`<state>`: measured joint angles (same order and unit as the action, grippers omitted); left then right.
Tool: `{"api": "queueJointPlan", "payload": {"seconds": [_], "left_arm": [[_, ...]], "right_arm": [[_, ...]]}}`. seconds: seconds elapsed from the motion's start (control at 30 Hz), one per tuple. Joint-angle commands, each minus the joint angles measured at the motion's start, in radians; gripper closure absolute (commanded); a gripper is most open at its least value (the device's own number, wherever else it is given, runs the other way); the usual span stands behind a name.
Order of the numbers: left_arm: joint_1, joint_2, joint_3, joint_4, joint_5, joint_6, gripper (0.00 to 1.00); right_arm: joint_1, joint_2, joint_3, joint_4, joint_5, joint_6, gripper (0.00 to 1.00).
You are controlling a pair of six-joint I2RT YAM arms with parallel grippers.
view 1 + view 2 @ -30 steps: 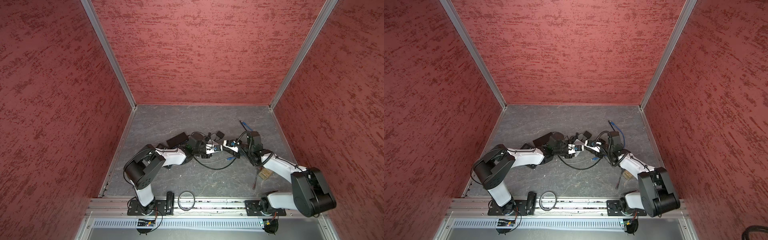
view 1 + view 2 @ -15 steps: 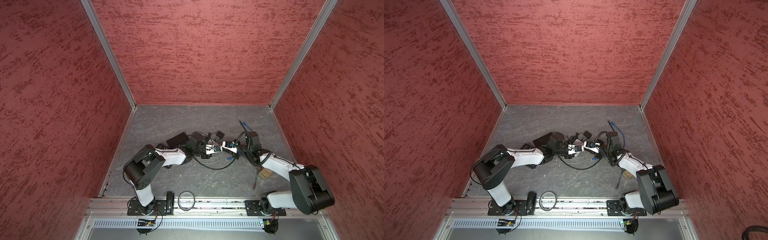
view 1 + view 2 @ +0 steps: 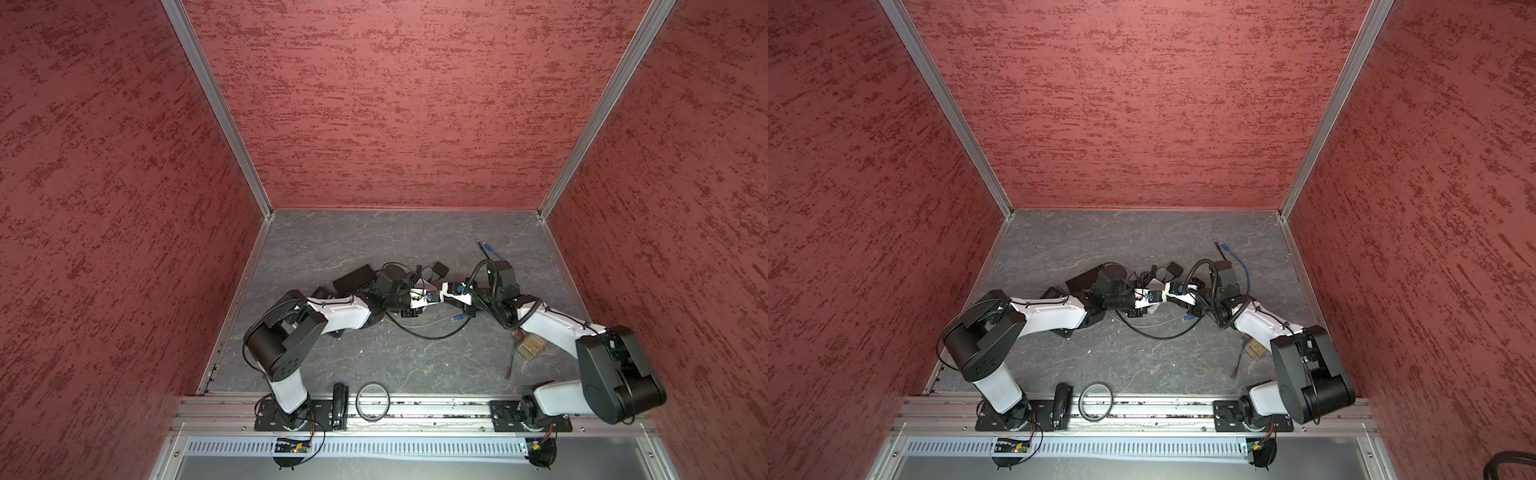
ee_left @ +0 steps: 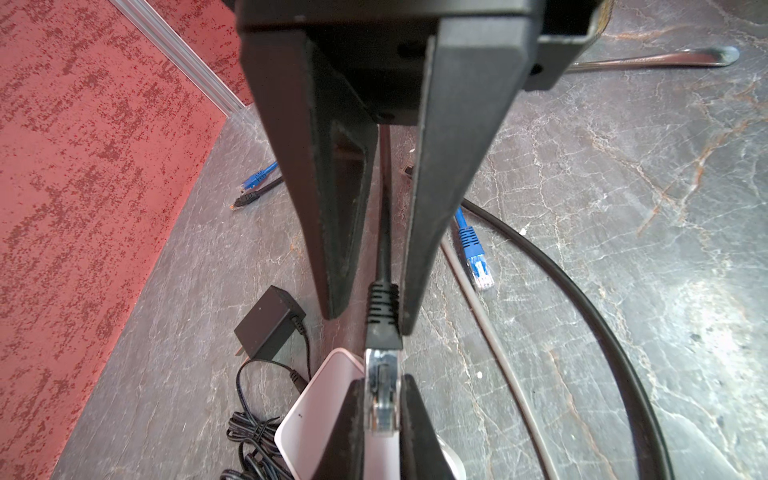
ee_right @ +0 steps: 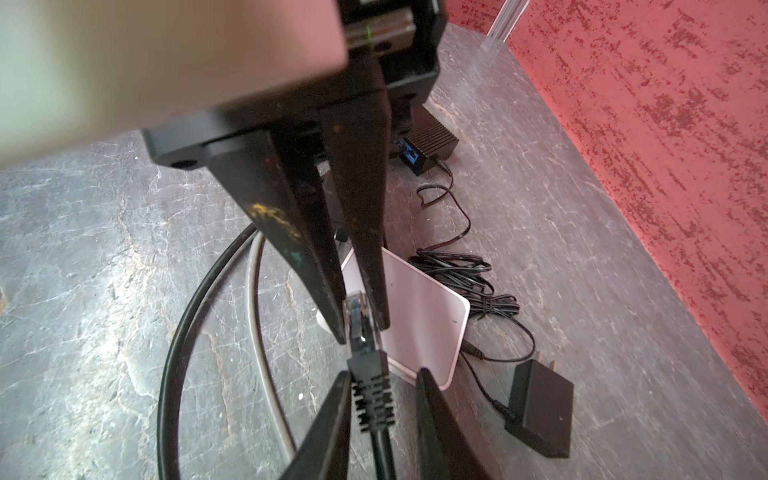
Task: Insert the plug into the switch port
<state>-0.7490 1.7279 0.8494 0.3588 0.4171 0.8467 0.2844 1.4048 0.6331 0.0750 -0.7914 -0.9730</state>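
The plug [image 4: 382, 399] is a clear connector with a ribbed black boot [image 4: 380, 307] on a black cable. My left gripper [image 4: 382, 380] is shut on the clear part. My right gripper [image 5: 383, 372] is open around the boot [image 5: 372, 399], which touches one finger and leaves a gap to the other. In the right wrist view the left gripper [image 5: 362, 332] pinches the plug [image 5: 360, 316]. Just beneath lies the white flat switch [image 4: 316, 407] [image 5: 419, 316]; its ports do not show. In both top views the grippers meet mid-floor [image 3: 440, 294] [image 3: 1163, 296].
A black power adapter [image 5: 538, 411] and bundled thin cord [image 5: 461, 274] lie beside the switch. A black finned box [image 5: 430, 139] sits farther off. A blue plug [image 4: 476, 257], thick black cable [image 4: 602, 316], grey cable [image 4: 490, 332] and spoon [image 4: 665, 56] lie around. Red walls close in.
The right gripper has edged slightly towards the left one and its jaws have narrowed around the boot. The left gripper has kept its hold on the plug.
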Motion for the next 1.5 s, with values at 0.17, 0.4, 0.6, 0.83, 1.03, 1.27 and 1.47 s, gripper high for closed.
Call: {"api": "queueJointPlan", "payload": {"seconds": [0.17,0.4,0.6,0.83,1.03,1.27,1.47], "left_arm": [[0.002,-0.031,0.028,-0.003,0.029,0.015,0.89],[0.004,-0.04,0.037,-0.024,0.031,0.031,0.89],[0.004,-0.042,0.049,-0.029,0.041,0.026,0.89],[-0.003,-0.037,0.05,0.001,0.049,0.008,0.89],[0.001,-0.04,0.03,0.032,0.022,-0.011,0.8],[0.031,-0.069,-0.032,0.11,0.002,-0.076,0.55],[0.059,-0.102,-0.064,0.14,-0.045,-0.12,0.49]], "right_arm": [[0.011,0.01,0.033,-0.073,-0.017,-0.054,0.73],[0.013,0.014,0.043,-0.115,-0.019,-0.077,0.74],[0.013,0.019,0.047,-0.12,-0.029,-0.084,0.74],[0.015,0.019,0.048,-0.098,-0.039,-0.074,0.82],[0.017,0.007,0.035,-0.07,-0.036,-0.032,0.9],[0.031,-0.031,-0.011,0.043,0.0,0.106,0.93],[0.042,-0.095,-0.085,0.205,0.091,0.271,0.94]]}}
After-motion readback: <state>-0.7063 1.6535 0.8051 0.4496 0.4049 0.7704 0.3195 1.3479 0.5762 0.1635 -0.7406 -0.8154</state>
